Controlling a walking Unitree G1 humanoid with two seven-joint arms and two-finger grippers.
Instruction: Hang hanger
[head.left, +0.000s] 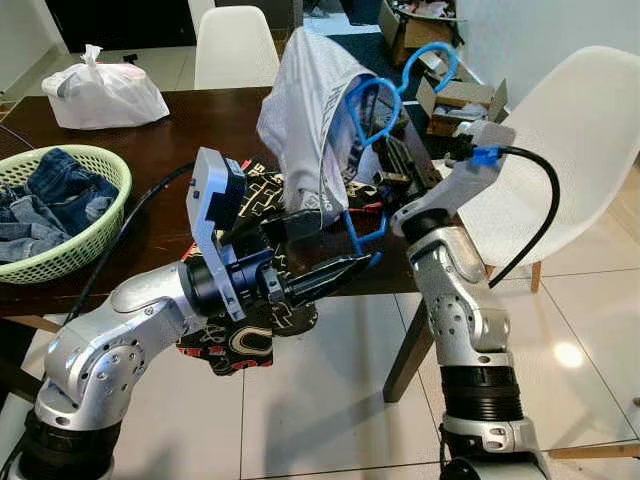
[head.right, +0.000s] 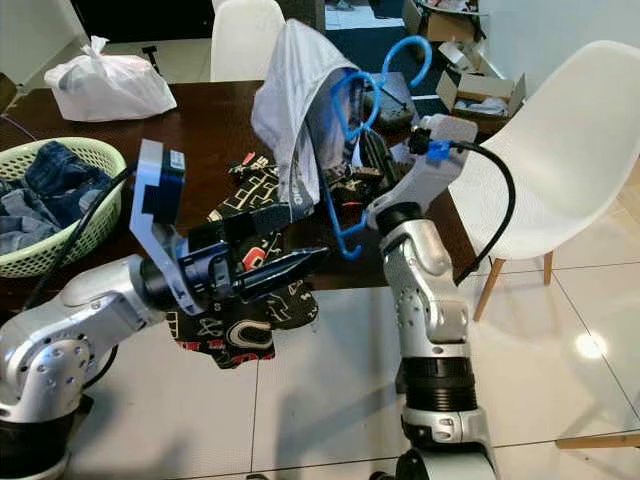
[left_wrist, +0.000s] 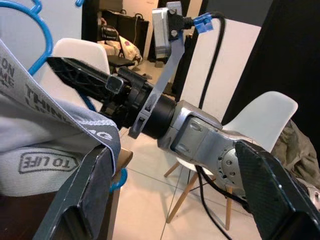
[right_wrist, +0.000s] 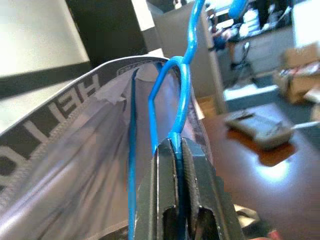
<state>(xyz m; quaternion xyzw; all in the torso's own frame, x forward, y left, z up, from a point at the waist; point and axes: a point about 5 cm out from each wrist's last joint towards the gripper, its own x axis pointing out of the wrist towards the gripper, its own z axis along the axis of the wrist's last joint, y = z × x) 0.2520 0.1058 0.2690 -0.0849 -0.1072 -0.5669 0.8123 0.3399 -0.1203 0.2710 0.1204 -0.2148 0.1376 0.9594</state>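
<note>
Currently held aloft over the table's near edge: blue hanger, long axis upright, hook topmost, pinched in closed right gripper. Grey garment draped leftward; left gripper, jaws parted, empty, just below.

Near the left edge of the dark table, a green basket with jeans. Toward the far edge, a white plastic bag. Behind, white chairs, cardboard boxes.

dark table, green basket, white bag
</note>
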